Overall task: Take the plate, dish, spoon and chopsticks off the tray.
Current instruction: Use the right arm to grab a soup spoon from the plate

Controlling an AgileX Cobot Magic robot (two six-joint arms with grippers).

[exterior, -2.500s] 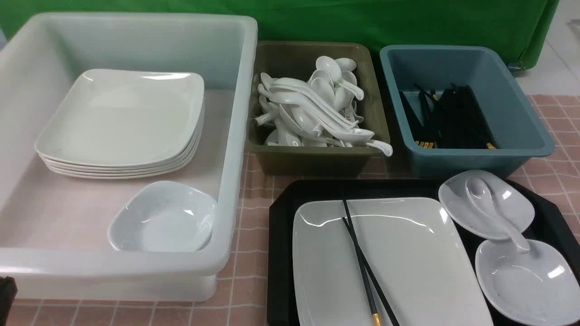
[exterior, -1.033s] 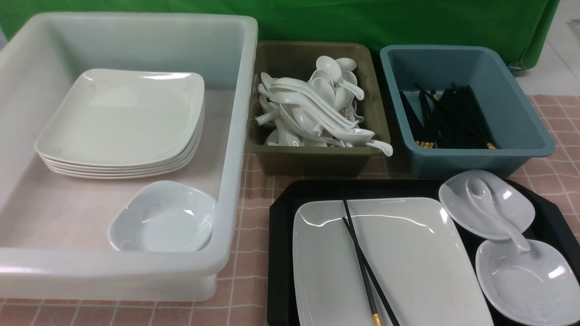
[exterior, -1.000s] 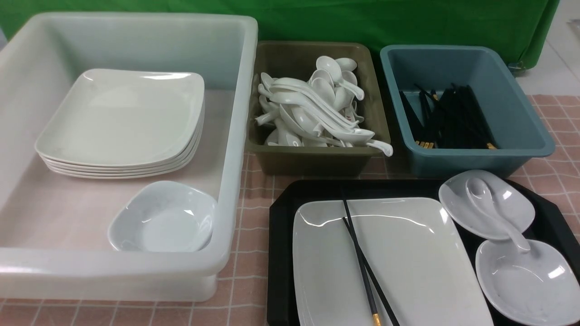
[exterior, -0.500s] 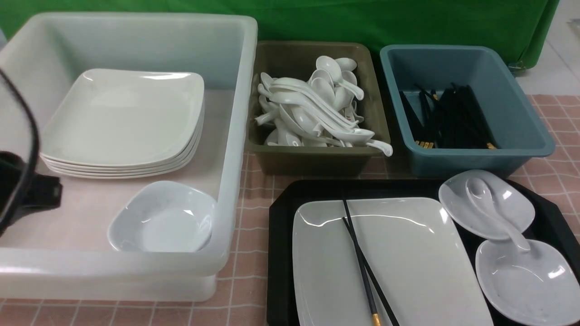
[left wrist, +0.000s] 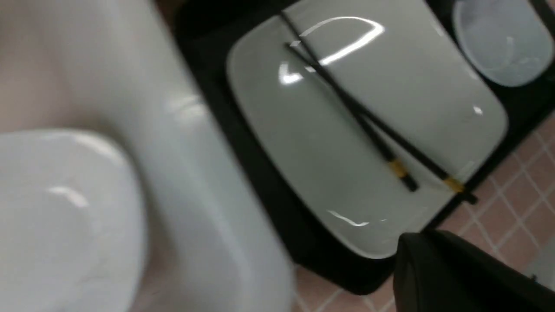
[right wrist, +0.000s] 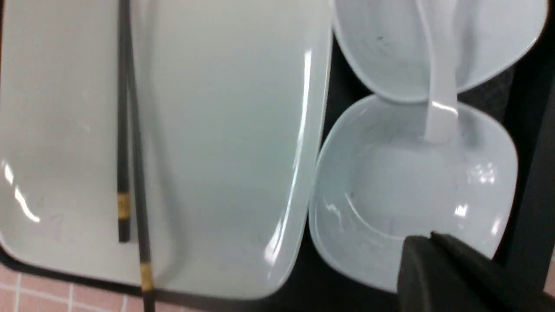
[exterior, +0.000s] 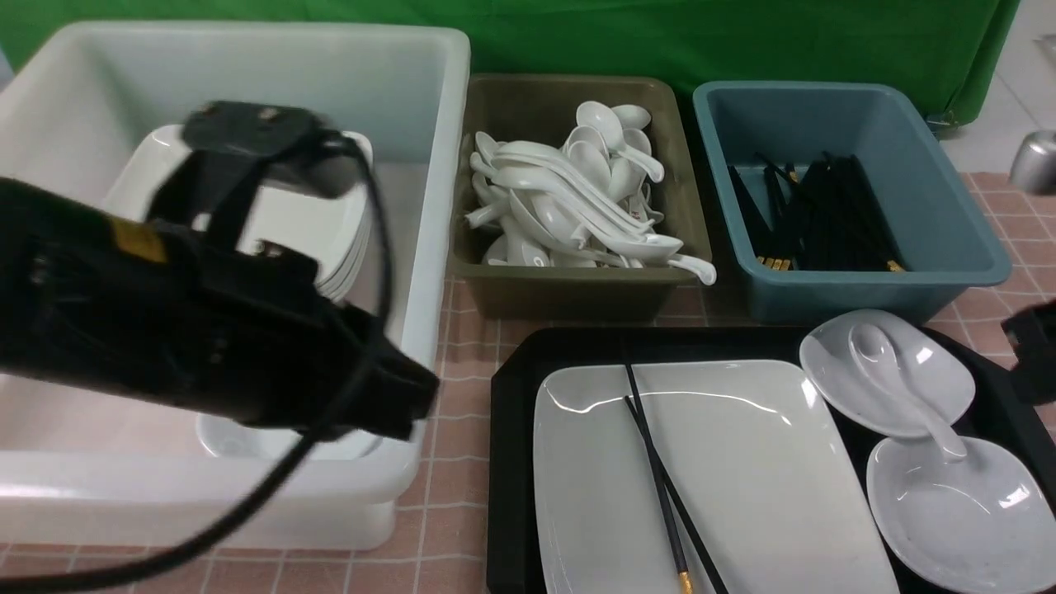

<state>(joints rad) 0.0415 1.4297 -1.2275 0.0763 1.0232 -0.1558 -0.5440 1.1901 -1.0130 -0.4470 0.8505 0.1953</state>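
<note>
The black tray point(exterior: 510, 462) holds the big white plate point(exterior: 759, 487), and the black chopsticks point(exterior: 660, 470) lie crossed on it. To its right sit two small white dishes point(exterior: 924, 379) point(exterior: 965, 520), with the spoon point(exterior: 899, 388) resting across both. My left gripper point(exterior: 417, 400) is shut and empty, over the white tub's near corner left of the tray. My right gripper point(exterior: 1027, 342) is at the tray's right edge. In the right wrist view its fingertips point(right wrist: 416, 245) are shut and empty above the nearer dish point(right wrist: 390, 186). The left wrist view shows the chopsticks point(left wrist: 360, 112) on the plate point(left wrist: 312, 143).
A large white tub point(exterior: 429, 247) at the left holds stacked plates and a small dish, partly hidden by my left arm. An olive bin point(exterior: 577, 297) of spoons and a blue bin point(exterior: 874, 289) of chopsticks stand behind the tray. A pink checked cloth covers the table.
My left arm has swung in from the left edge across the tub toward the tray. My right gripper has come into view at the right edge. The tableware has not moved.
</note>
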